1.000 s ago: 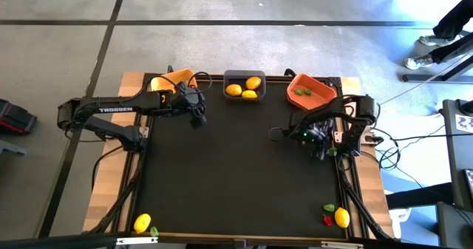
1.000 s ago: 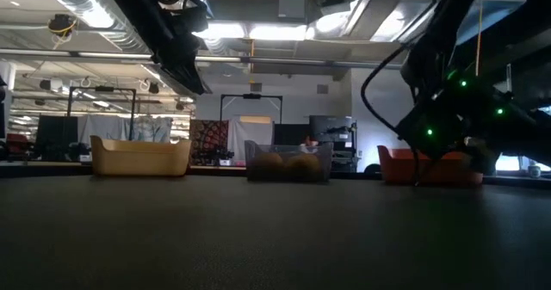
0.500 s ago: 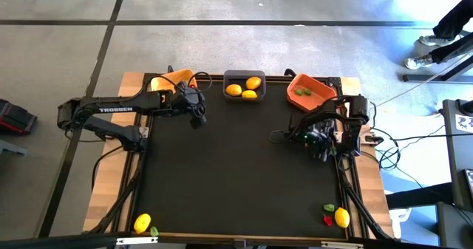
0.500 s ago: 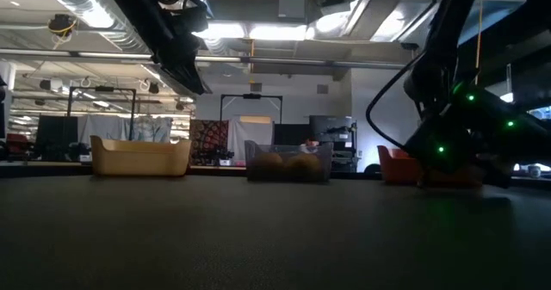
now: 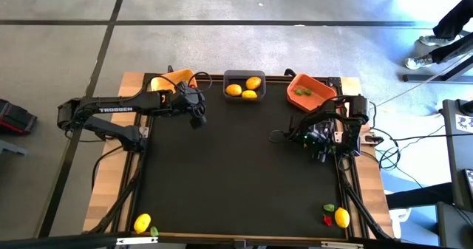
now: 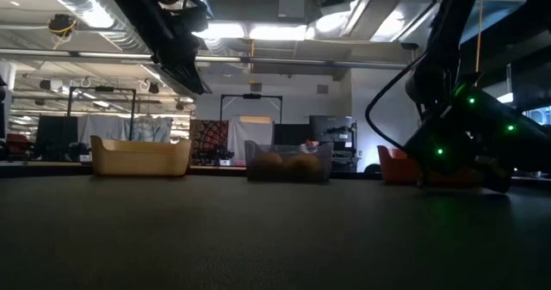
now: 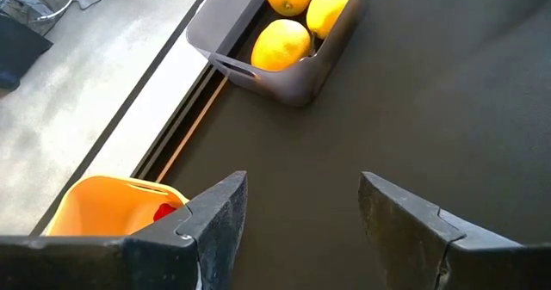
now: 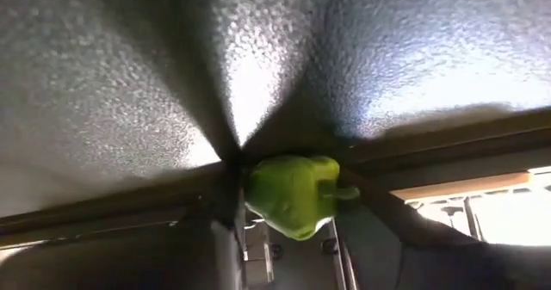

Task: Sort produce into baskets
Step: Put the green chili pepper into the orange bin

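Green, and shaped like a small pepper, one piece of produce [image 8: 295,194] fills the space right in front of the right tool [image 5: 329,147] in the right wrist view, sitting at the tips of the fingers where the dark mat meets the raised rail of the surface [image 5: 236,168]. Whether the fingers pinch it or merely stand about it cannot be told; the piece touches or nearly touches them. From above, this tool is low at the right edge of the mat, just below the orange basket [image 5: 310,91], which holds two green pieces [image 5: 301,91].

The left tool [image 7: 301,230] hovers with its fingers spread and nothing between them, near the far left corner of the mat. Ahead of it lies the dark grey basket [image 7: 303,66] with three yellow lemons [image 7: 280,45] inside; beside it, at the surface's edge, the yellow-orange basket [image 7: 103,206] holds a red piece [image 7: 165,212].

Other produce lies well apart from both tools along the near edge: at the left corner a lemon with a bit of green [image 5: 142,222], and at the right corner a lemon [image 5: 341,217] with a red piece [image 5: 328,220] and a green piece [image 5: 329,207] just beside it.

In the low view the three baskets stand in a row at the far side.
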Action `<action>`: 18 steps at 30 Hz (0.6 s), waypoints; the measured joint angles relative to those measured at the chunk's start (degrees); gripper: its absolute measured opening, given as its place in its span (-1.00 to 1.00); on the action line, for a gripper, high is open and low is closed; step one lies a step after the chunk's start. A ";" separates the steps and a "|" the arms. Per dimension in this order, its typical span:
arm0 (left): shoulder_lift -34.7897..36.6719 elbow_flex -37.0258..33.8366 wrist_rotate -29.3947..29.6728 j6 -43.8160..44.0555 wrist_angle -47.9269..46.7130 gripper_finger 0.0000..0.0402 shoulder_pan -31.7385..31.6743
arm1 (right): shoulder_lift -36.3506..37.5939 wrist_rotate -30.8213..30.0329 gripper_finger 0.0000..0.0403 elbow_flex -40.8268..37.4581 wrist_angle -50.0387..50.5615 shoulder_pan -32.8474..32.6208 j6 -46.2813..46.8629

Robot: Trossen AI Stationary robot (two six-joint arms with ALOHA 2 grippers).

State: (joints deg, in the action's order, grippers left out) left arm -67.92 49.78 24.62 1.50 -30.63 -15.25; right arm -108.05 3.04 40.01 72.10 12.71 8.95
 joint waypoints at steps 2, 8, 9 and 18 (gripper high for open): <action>0.00 0.00 -0.02 0.00 0.00 0.09 0.00 | 0.00 0.08 -0.47 0.00 -0.05 0.00 0.00; 0.00 0.00 0.00 -0.02 0.00 0.09 0.00 | 0.00 0.12 -0.60 0.09 0.64 0.00 -0.24; 0.00 0.00 0.00 -0.02 0.00 0.09 0.00 | 0.01 0.20 -0.61 0.11 1.03 0.00 -0.23; -0.01 0.00 0.00 -0.01 0.01 0.09 0.00 | 6.03 1.15 -0.62 3.37 4.99 0.01 -0.70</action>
State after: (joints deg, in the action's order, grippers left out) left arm -67.93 49.78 24.62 1.49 -30.62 -15.25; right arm -102.02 4.19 43.38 77.09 12.72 8.25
